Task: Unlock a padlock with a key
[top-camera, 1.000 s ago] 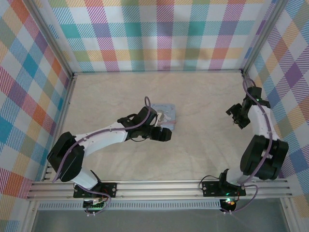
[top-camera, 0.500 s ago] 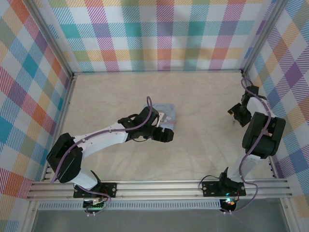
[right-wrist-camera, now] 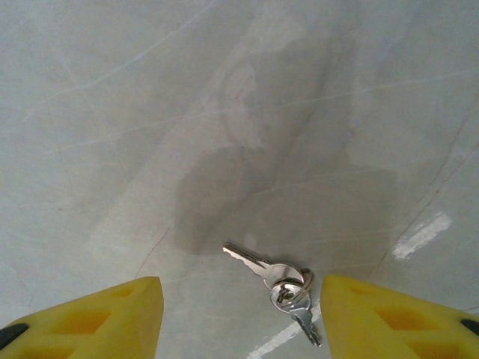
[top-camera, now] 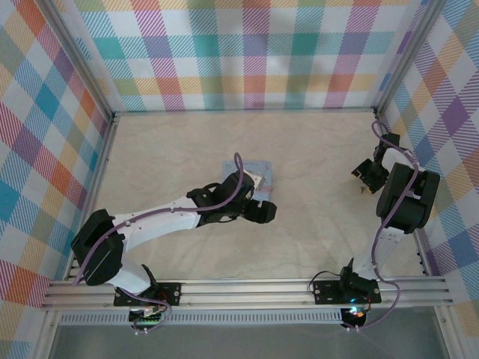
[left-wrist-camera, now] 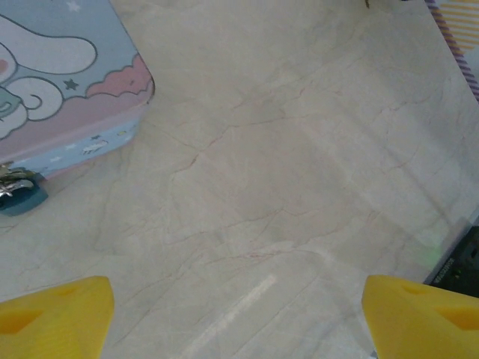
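Shifted right jaws hover over thin, ringed silver keys [right-wrist-camera: 277, 280].

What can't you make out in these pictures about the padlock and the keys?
1. Padlock, left wrist view: cut by the left edge and blurred; keyhole unclear.
2. Tin box, top view: the left arm covers its front side.
3. Keys, right wrist view: teeth too small; which one fits is unclear.
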`<action>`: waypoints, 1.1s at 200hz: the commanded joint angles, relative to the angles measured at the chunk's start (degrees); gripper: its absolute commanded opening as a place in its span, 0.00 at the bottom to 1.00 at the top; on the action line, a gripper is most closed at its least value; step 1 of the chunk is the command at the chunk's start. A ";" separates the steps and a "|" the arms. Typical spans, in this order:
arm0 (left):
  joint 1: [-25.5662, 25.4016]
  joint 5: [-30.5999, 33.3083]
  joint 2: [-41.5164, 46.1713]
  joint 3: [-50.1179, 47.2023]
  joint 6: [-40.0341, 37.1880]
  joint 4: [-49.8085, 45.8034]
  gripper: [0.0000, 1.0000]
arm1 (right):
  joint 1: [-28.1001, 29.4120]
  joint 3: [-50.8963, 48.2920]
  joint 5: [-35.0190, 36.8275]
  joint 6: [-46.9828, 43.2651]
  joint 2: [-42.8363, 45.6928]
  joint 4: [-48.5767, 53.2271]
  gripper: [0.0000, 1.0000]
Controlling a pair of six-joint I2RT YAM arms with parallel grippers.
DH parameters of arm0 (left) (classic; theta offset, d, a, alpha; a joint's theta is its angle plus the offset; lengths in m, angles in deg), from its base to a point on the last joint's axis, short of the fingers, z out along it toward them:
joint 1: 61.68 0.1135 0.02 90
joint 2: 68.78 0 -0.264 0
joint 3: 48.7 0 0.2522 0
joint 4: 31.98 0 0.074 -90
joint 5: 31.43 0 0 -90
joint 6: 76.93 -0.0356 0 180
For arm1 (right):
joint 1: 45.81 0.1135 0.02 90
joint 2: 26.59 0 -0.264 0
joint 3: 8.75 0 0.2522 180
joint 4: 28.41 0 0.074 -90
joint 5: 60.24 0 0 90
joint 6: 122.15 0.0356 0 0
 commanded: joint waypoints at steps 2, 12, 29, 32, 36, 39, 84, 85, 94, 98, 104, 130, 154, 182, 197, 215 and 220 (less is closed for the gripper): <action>-0.28 1.76 0.13 1.37 -1.07 0.42 0.86 | -0.36 1.17 -1.90 -0.85 -0.67 -0.33 0.56; -0.28 1.66 0.13 1.38 -1.12 0.31 0.86 | -0.34 1.02 -1.56 -1.18 -0.87 -0.30 0.55; -0.28 1.61 0.21 1.38 -1.10 0.24 0.86 | -0.38 1.28 -0.70 -1.73 -1.74 0.58 0.54; -0.28 1.66 0.26 1.38 -1.11 0.24 0.85 | -0.36 1.27 -0.62 -1.78 -1.84 0.64 0.53; -0.28 1.62 0.30 1.38 -1.09 0.14 0.85 | -0.36 1.27 -0.64 -1.82 -1.89 0.68 0.54; -0.28 1.68 0.30 1.32 -1.17 0.11 0.85 | -0.40 1.27 -0.59 -1.86 -1.97 0.68 0.54; -0.28 2.09 0.83 0.78 -0.76 0.05 0.85 | -0.53 1.13 1.55 -2.50 -1.52 0.84 0.58; -0.28 2.07 0.83 0.77 -0.75 0.05 0.85 | -0.53 1.14 1.59 -2.56 -1.53 0.90 0.58; -0.28 2.14 0.92 0.64 -0.66 0.13 0.85 | -0.70 1.42 1.48 -2.79 -1.79 1.12 0.56; -0.28 2.14 0.92 0.60 -0.58 0.18 0.85 | -0.83 1.50 1.16 -2.87 -1.88 1.12 0.55; -0.32 2.18 0.92 0.54 -0.57 0.20 0.85 | -0.88 1.51 1.02 -2.88 -1.98 1.21 0.54; -0.28 2.33 0.70 0.60 -0.48 0.14 0.85 | -0.93 1.14 0.83 -3.18 -2.15 1.12 0.50; -0.28 2.23 0.39 0.77 -0.40 0.01 0.85 | -0.82 0.91 0.08 -3.40 -2.59 1.31 0.32; -0.30 2.24 0.48 0.69 -0.24 0.27 0.85 | -0.88 -0.46 -0.75 -3.25 -2.16 0.62 0.15; -0.28 2.11 0.48 0.59 -0.05 0.33 0.85 | -0.84 -1.21 -0.82 -3.06 -1.61 0.21 0.09; -0.28 2.14 0.57 0.42 0.13 0.43 0.85 | -0.89 -2.14 -1.80 -2.98 -0.32 -0.43 0.02; -0.28 2.14 0.62 0.42 0.21 0.40 0.85 | -0.88 -2.46 -2.09 -2.90 0.19 -0.71 0.01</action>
